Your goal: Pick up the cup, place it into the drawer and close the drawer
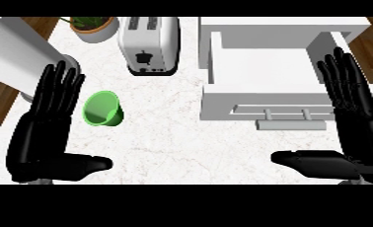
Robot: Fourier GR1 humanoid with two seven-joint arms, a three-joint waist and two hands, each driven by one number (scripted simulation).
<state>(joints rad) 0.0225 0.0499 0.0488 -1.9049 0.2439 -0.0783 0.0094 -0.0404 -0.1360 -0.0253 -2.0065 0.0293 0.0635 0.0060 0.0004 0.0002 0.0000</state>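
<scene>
A: Where is the green cup point(102, 108) sitting?

B: On the white marble counter point(182, 142), at about nine o'clock from the middle of the view. It is tipped, its mouth facing up and toward ten o'clock, so the inside shows.

A: And the left hand point(40, 122)?

B: At eight o'clock, palm flat, fingers straight and pointing toward twelve, thumb stretched out toward three along the bottom. It is released and grasps nothing. The cup lies just beside its fingers, on their three o'clock side; I cannot tell whether they touch.

A: The right hand point(348, 107)?

B: At four o'clock, mirrored: fingers straight up toward twelve, thumb reaching toward nine. Also released, holding nothing. Its fingers overlap the right edge of the drawer.

A: So the drawer is open?

B: Yes. The white drawer point(256, 63) is pulled out at two o'clock, its box showing from above, with the front panel and a pale bar handle point(291, 117) at its six o'clock side.

A: Anything else on the counter?

B: A white two-slot toaster point(149, 46) at twelve o'clock, a potted plant point(93, 26) in a pale pot at eleven, and a pale cylinder point(25, 56) at ten, partly behind the left fingers.
</scene>
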